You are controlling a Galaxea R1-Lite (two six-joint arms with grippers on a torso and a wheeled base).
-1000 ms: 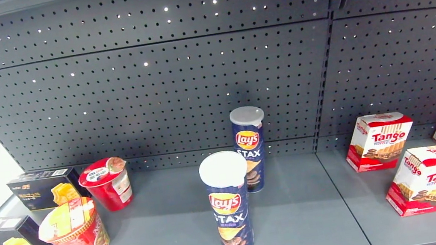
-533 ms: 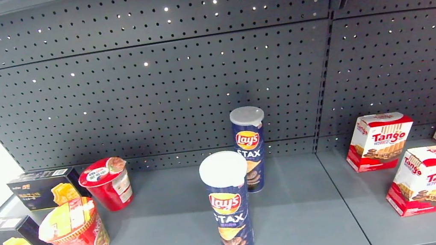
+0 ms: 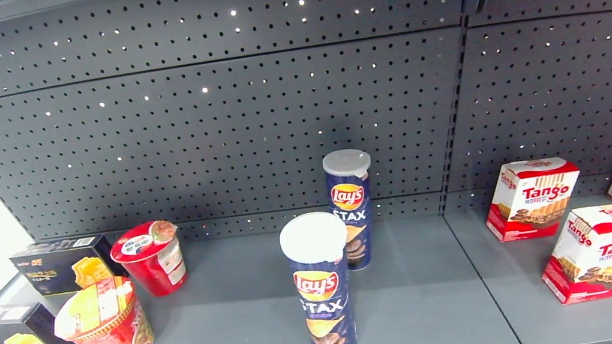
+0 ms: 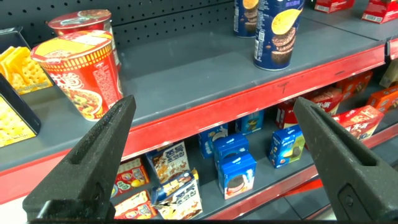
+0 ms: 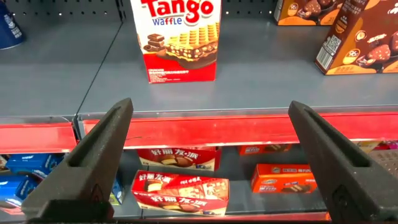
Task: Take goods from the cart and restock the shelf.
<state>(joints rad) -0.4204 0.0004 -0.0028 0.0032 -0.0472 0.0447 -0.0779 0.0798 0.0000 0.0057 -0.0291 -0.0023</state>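
The left pincer (image 4: 214, 158) is spread wide and empty, before the shelf's (image 3: 231, 323) front edge near a noodle cup (image 4: 81, 71). The right pincer (image 5: 211, 158), also spread and empty, faces a wafer box (image 5: 177, 37). A chip can (image 3: 321, 291) stands by the front edge, with a second can (image 3: 352, 213) behind it.

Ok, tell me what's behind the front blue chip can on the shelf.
Behind the front blue cylindrical chip can stands a second blue chip can, upright, before the perforated grey back panel. The front can partly covers its lower side.
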